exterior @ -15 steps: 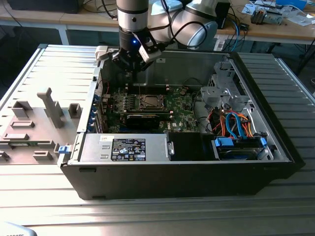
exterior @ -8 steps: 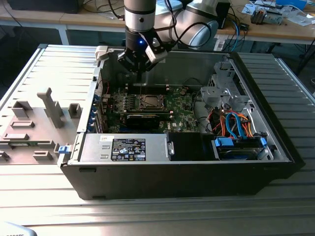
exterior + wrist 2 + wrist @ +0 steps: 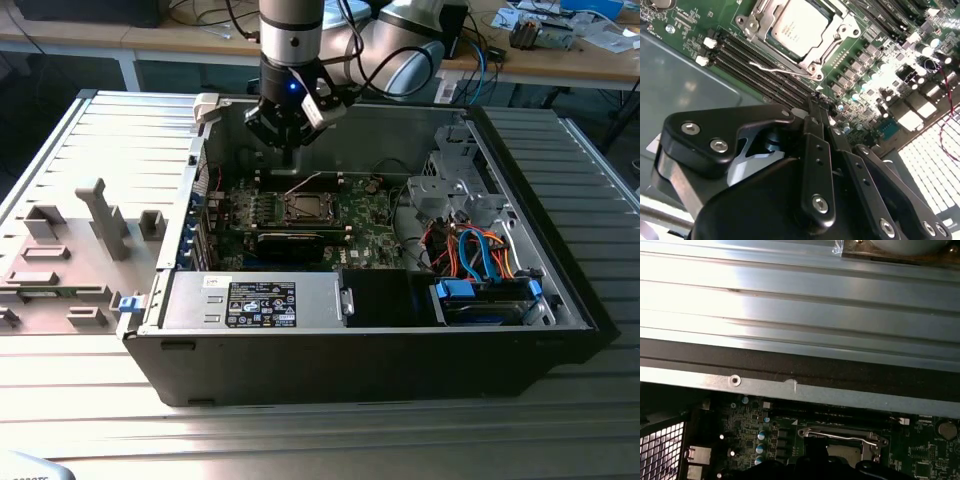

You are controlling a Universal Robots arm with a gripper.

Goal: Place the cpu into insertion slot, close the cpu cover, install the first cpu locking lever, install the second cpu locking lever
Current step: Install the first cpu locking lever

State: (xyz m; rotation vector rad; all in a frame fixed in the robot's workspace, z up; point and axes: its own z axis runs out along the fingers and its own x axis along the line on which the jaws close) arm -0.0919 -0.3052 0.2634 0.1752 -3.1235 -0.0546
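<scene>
Black and matte, the gripper (image 3: 287, 155) hung from the arm just above the far edge of the green motherboard (image 3: 360, 215), inside an open grey metal computer case (image 3: 560, 300). In the second wrist view its two slim fingers (image 3: 816, 120) met at their tips with no gap between them and held nothing — bolted linkage plates with shiny screw heads spread out behind them.

The cpu (image 3: 799, 26) lay flat in the insertion slot (image 3: 826, 44), its pale silver square top showing through the window of the cpu cover (image 3: 760, 20), a thin silvery frame plate that sat down around it. In the second wrist view a thin bright wire lever (image 3: 777, 70) ran along one edge of the socket, beside the long black memory slots (image 3: 747, 62). In the first wrist view the socket's metal frame (image 3: 842, 435) appeared with a slim rod across it, below the ribbed, brushed-metal surface of the table (image 3: 790, 300) and the case's dark rim.

In the exterior view the socket (image 3: 303, 208) sat as a small dark square with a silvery rim, directly below the gripper. A long black card (image 3: 290, 243) stood just beside it. Toward the exterior view's right lay blue and orange cables (image 3: 480, 250); at its left, grey plastic fixtures (image 3: 100, 215) stood on the ribbed table.
</scene>
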